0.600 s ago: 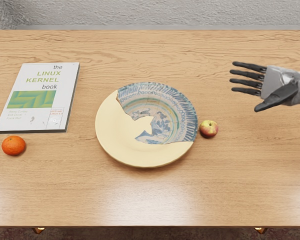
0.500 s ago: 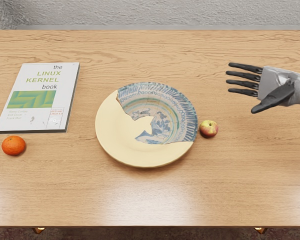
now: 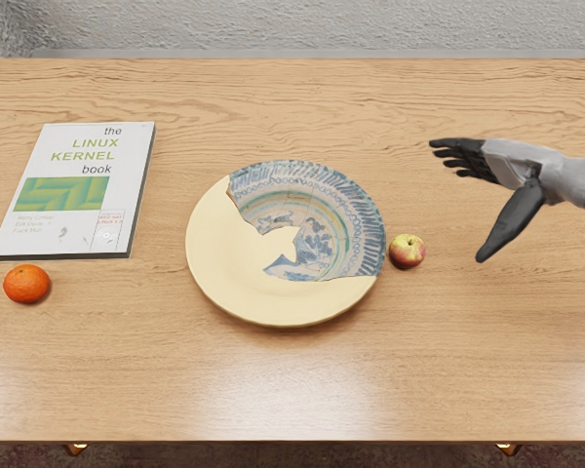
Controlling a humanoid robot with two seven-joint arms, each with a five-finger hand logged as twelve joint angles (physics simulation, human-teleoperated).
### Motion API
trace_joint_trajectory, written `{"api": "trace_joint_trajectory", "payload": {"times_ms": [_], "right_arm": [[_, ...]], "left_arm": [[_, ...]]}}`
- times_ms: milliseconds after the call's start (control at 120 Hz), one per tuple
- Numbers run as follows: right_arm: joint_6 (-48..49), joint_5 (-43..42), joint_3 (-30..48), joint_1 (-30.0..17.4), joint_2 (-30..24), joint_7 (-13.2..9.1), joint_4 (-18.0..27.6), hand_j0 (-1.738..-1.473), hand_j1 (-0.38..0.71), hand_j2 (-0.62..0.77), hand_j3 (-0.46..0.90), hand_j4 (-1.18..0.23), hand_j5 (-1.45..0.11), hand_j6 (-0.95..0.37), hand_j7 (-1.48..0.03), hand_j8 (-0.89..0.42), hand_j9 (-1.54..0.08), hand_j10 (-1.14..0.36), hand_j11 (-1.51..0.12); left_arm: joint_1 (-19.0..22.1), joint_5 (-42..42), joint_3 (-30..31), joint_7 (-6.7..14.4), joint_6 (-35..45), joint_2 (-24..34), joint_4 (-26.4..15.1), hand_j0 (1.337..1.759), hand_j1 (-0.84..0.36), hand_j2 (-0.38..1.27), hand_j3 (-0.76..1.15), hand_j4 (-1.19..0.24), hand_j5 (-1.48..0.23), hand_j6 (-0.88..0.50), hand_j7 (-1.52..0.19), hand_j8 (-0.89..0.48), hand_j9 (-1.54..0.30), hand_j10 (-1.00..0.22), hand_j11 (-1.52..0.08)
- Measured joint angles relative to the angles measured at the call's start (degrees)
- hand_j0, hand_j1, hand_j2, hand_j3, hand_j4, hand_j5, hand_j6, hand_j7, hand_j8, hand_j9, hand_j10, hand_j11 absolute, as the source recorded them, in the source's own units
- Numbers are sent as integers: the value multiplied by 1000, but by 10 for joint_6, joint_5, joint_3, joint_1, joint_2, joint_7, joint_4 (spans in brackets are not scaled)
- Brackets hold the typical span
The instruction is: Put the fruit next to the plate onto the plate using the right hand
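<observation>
Looking down at a slant on a wooden table [image 3: 292,385], light brown, with fine grain and a dull sheen. At the middle, a round, shallow plate [image 3: 236,278]: matte cream ceramic, overlaid across the upper right with a jagged-edged patch of blue-and-white ringed pattern. Just beside the right rim, on the bare wood, a small apple [image 3: 407,251]: round, smooth, red fading to yellow-green, with a dark dimple on top. Too close to the rim to tell touching from apart. Not yet on the plate, not yet grasped.

Coming in from the right edge, the right hand [image 3: 512,168], built of grey and black hard-looking segments, hovering up and to the right of the apple, near but clear of it. Fingers [image 3: 458,151] stretched flat toward the left, close together; thumb [image 3: 502,229] swung down and well away from them. Open, holding nothing.

Judged from this: only the approach in hand. Left to do: lowering over the apple, closing around it, lifting, carrying the short way left, setting down on the plate.

At the far left, well apart from the plate, a flat rectangular paperback book [image 3: 76,190] with a glossy white-and-green cover. Below its lower left corner, a round, dimpled orange [image 3: 26,283]. No left arm in view.
</observation>
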Motion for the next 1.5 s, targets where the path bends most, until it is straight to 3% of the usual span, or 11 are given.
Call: {"api": "trace_joint_trajectory", "payload": {"times_ms": [58,200,342,467,625,1092,1500], "right_arm": [[-54,-19,-21,-1,5,-4,12,-1658,-308,-5,0,-39,-47,-40,-47,-39,-47,-38,-47],[-144,-45,-58,2,23,-52,25,-1658,-303,-5,0,-45,-54,-46,-53,-45,-54,-44,-53],[-165,-53,-69,9,42,-82,26,-1658,-287,-8,0,-58,-70,-60,-70,-59,-70,-57,-70],[-173,-95,-72,11,72,-132,25,-1658,-272,-10,0,-70,-87,-72,-86,-71,-86,-70,-86],[-193,-153,-74,3,114,-158,25,-1658,-158,-29,0,-165,-210,-167,-209,-166,-209,-164,-209],[-335,-306,-90,-80,171,-161,45,-1658,-6,-54,0,-291,-375,-293,-374,-292,-375,-291,-375],[-408,-356,-131,-94,211,-163,26,-1658,112,-74,0,-388,-502,-390,-502,-389,-502,-388,-502]], "left_arm": [[0,0,0,0,0,0,0,1658,55,49,0,-245,-318,-245,-318,-245,-318,-245,-318],[0,0,0,0,0,0,0,1658,55,49,0,-245,-318,-245,-318,-245,-318,-245,-318],[0,0,0,0,0,0,0,1658,55,49,0,-245,-318,-245,-318,-245,-318,-245,-318],[0,0,0,0,0,0,0,1658,55,49,0,-245,-318,-245,-318,-245,-318,-245,-318],[-1,0,0,0,0,0,0,1658,55,49,0,-245,-318,-245,-318,-245,-318,-245,-318],[0,0,0,0,0,0,0,1658,55,49,0,-245,-318,-245,-318,-245,-318,-245,-318],[0,0,0,0,0,0,0,1658,55,49,0,-245,-318,-245,-318,-245,-318,-245,-318]]}}
